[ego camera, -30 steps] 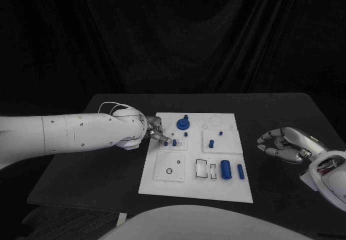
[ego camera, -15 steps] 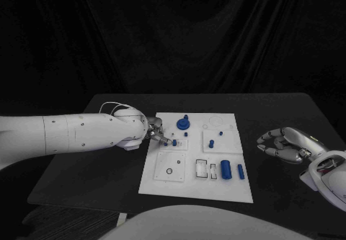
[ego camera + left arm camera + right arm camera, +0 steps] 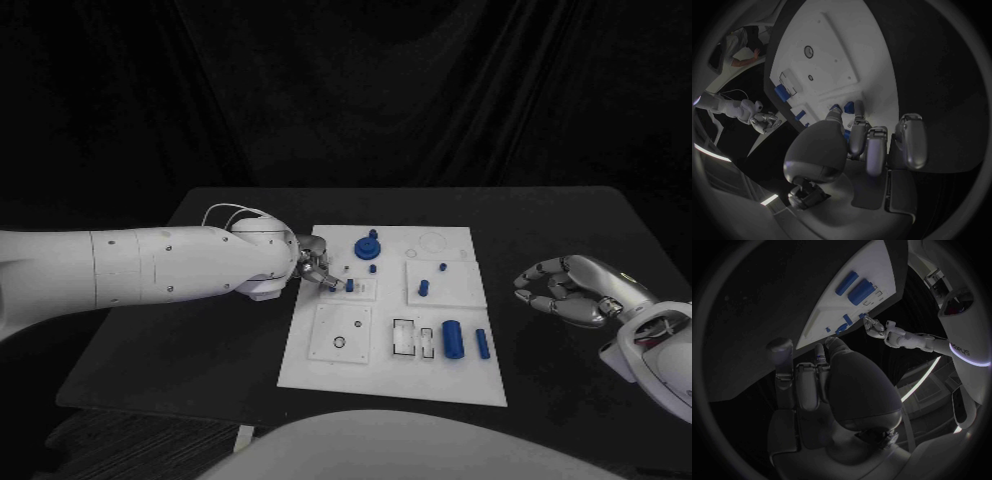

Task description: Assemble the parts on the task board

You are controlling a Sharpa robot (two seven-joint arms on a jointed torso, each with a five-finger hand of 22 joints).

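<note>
The white task board [image 3: 335,372] lies mid-table. My left hand [image 3: 319,271] reaches over its left edge, and thumb and a finger pinch a small blue peg [image 3: 349,285] standing on a small oblong plate; the left wrist view shows the peg [image 3: 848,106] between the fingertips [image 3: 859,109]. Other blue parts on the board are a gear-like piece [image 3: 368,245], several pegs [image 3: 423,288] and two cylinders [image 3: 451,338] [image 3: 480,343]. My right hand [image 3: 568,289] hovers off the board's right side, fingers curled in on nothing. The right wrist view shows the cylinders [image 3: 862,290] far from that hand [image 3: 836,385].
Bare black table [image 3: 188,340] surrounds the board on all sides. A rectangular plate with a round hole [image 3: 340,333] and a slotted plate [image 3: 410,338] sit at the board's near half. Black curtain hangs behind the table.
The left hand has barely shifted at the small peg. The right hand has not moved.
</note>
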